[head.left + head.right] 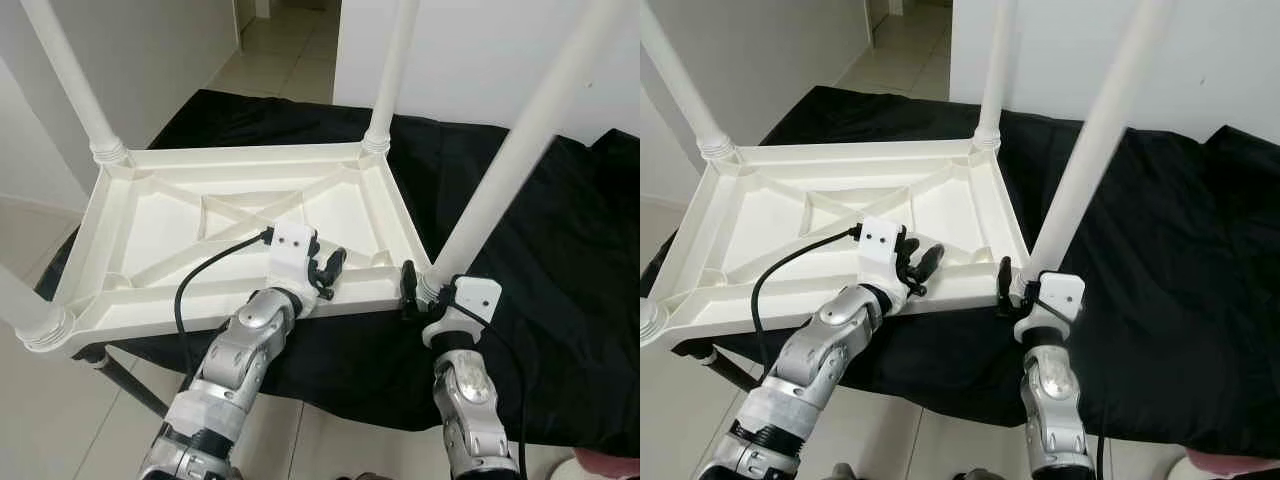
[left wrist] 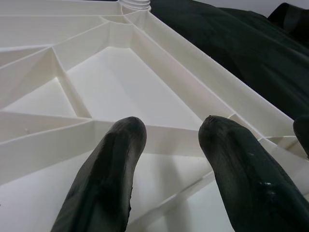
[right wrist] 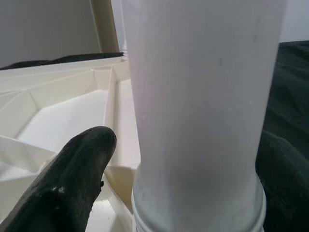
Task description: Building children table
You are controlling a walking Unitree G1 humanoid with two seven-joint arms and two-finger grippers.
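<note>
Now the near-right table leg (image 3: 203, 111) stands between the right hand's (image 1: 425, 290) fingers.

The table (image 1: 250, 215) and legs (image 1: 520, 150) look like smooth, faintly glossy white plastic. The cloth (image 1: 560, 260) is matt black fabric. Arms (image 1: 245, 345) are shiny silver metal; floor (image 1: 290, 60) glossy tile.

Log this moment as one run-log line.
stage: leg fitting | tabletop: upside down on black cloth | right tool: fingers around near-right leg base | left tool: open over near rim | four legs upright
</note>
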